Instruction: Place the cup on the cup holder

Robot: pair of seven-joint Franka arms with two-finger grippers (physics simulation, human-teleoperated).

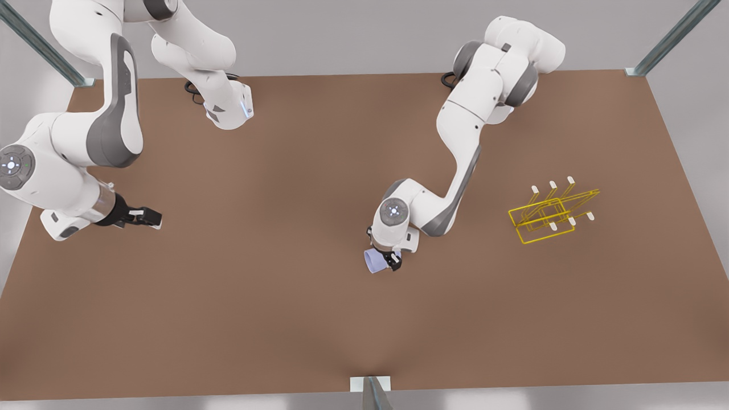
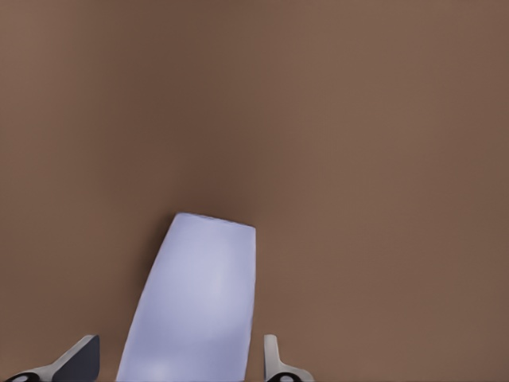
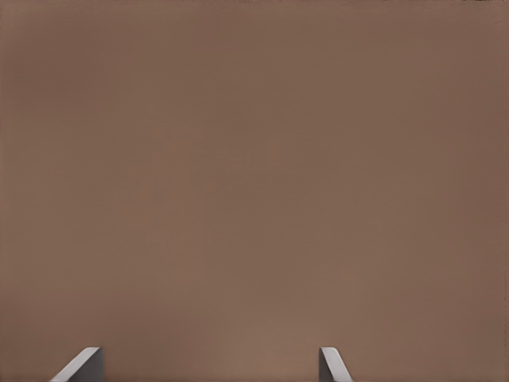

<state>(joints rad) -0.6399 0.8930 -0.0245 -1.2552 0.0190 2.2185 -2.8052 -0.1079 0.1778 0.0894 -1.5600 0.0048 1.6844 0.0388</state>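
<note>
The cup (image 1: 374, 261) lies between the two fingers of the left claw (image 1: 385, 261), near the middle of the brown surface (image 1: 285, 319); it is tilted, its open end turned away from the wrist. In the left wrist view the fingers (image 2: 76, 360) stand on both sides of the cup (image 2: 195, 302), but whether they pinch it I cannot tell. What is inside the cup is hidden. The holder (image 1: 549, 213) stands well apart from this claw, toward the front view's right, with nothing between them. The right claw (image 1: 149, 217) waits spread over bare surface, far from the cup.
</note>
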